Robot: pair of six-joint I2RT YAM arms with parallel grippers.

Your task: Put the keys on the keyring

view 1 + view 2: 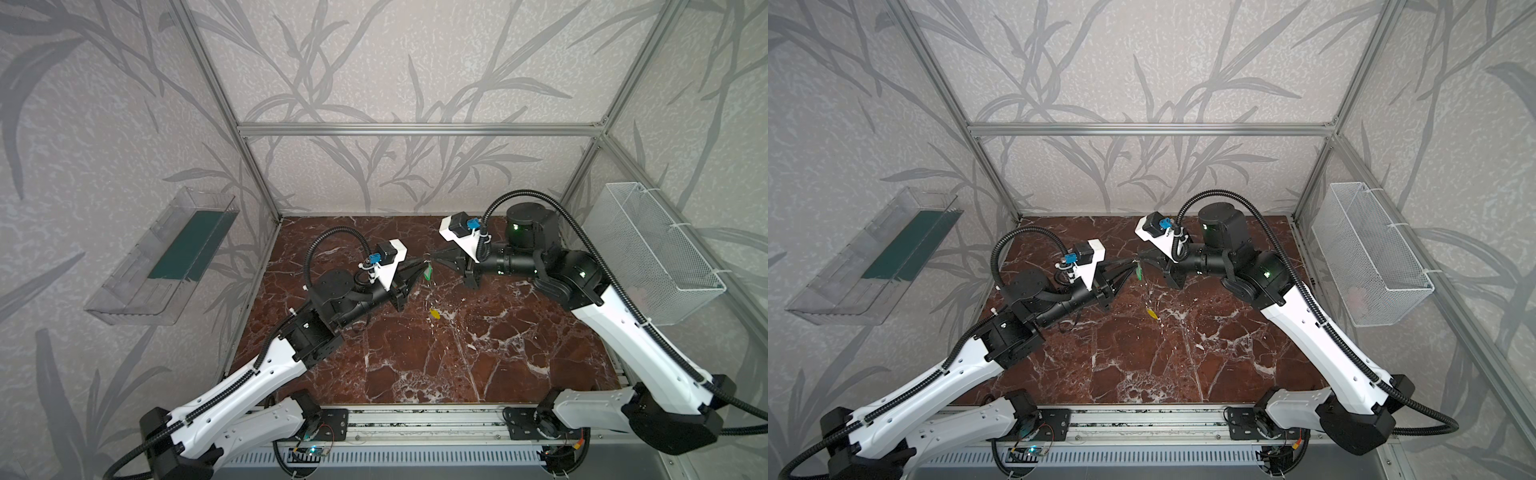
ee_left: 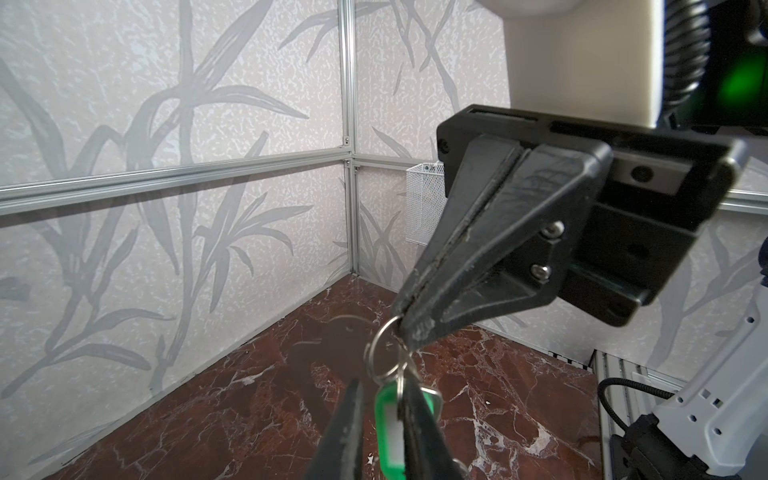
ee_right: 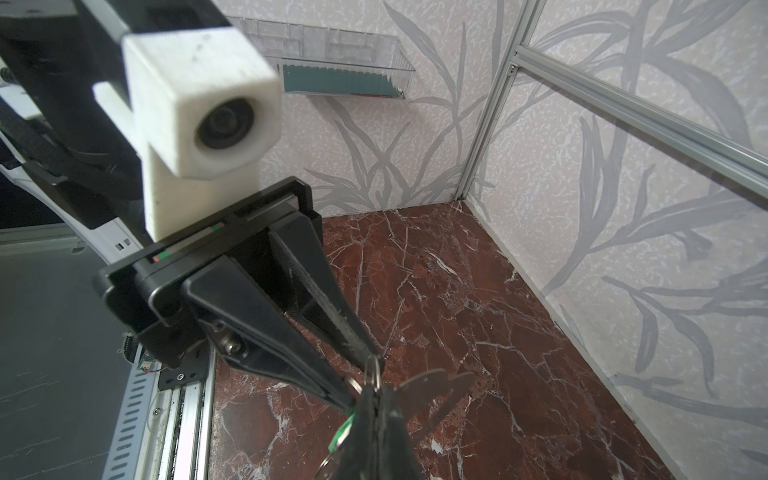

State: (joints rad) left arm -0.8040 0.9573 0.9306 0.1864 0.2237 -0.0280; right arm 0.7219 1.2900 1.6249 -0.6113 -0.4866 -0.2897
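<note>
The right pincer (image 2: 409,330) is pressed together on the keyring (image 2: 367,353), a thin round metal ring, which it holds in the air by its rim. From that ring hang a silvery key (image 2: 430,395) and its green tag (image 2: 388,419).

The left pincer (image 2: 382,384) meets it tip to tip from the left. Its jaws stand slightly apart with the green tag between them. Whether they squeeze the tag or only flank it cannot be told. The right wrist view shows the same meeting from the other side. There the right pincer (image 3: 376,392) is closed at the ring, and the flat grey key (image 3: 432,384) sticks out beside it.

In both top views the two pincers (image 1: 422,262) (image 1: 433,255) meet above the far middle of the worktop (image 1: 457,365), and the green tag (image 1: 1137,272) dangles just below the tips.

A yellow tag (image 1: 435,313) hangs in the air below the pincers. Its key is too small to make out.

A wire basket (image 1: 656,249) hangs on the right wall, and a clear tray (image 1: 166,257) is on the left wall.
</note>
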